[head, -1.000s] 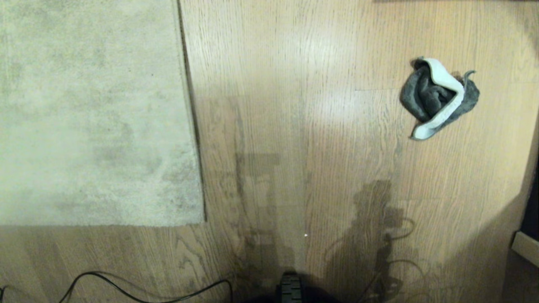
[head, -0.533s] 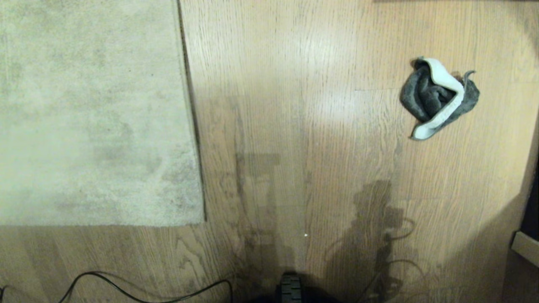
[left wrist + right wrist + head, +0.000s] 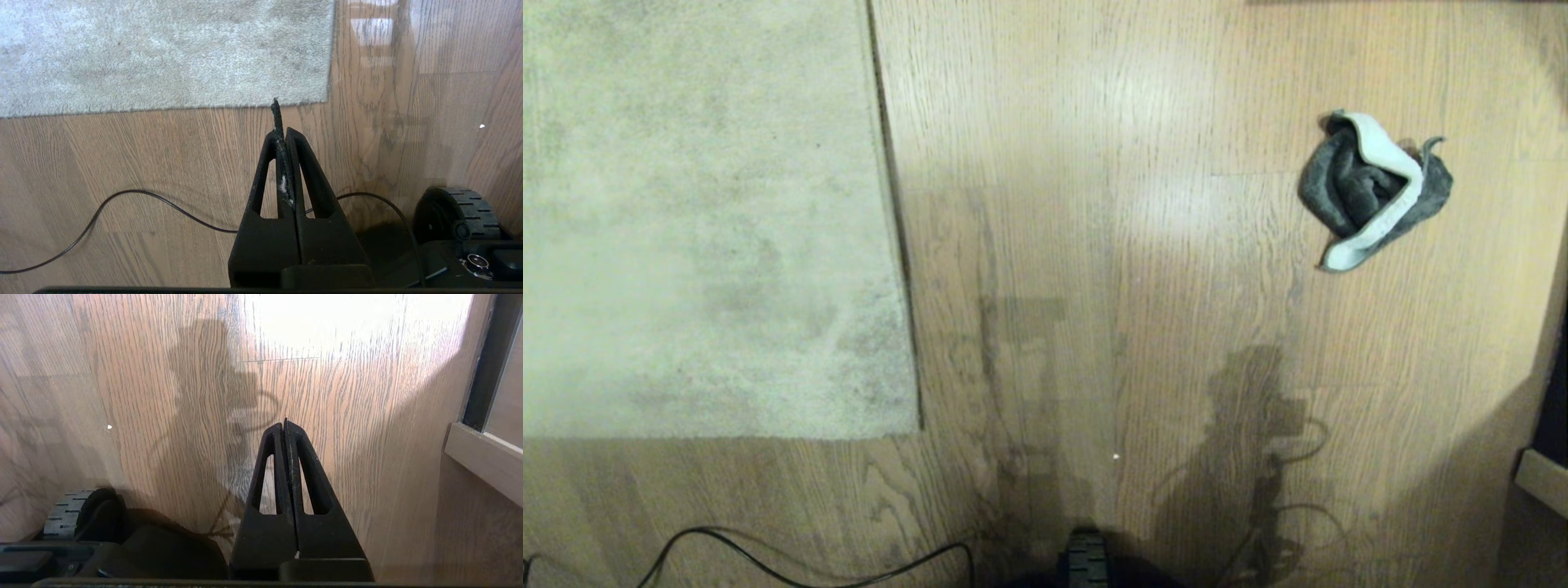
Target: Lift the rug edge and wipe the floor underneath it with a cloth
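Cloth [image 3: 1372,192] crumpled, dark grey, pale edge.

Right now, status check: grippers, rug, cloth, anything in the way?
Left gripper and right gripper shut, empty, parked low. Rug flat on floor, cloth crumpled off right, untouched. Black cable near rug corner.

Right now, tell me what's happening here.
Nothing is being handled yet. The rug lies flat on the floor, and the cloth sits crumpled on bare planks well off to the robot's right. The left gripper and right gripper are both shut and empty, low by the base.
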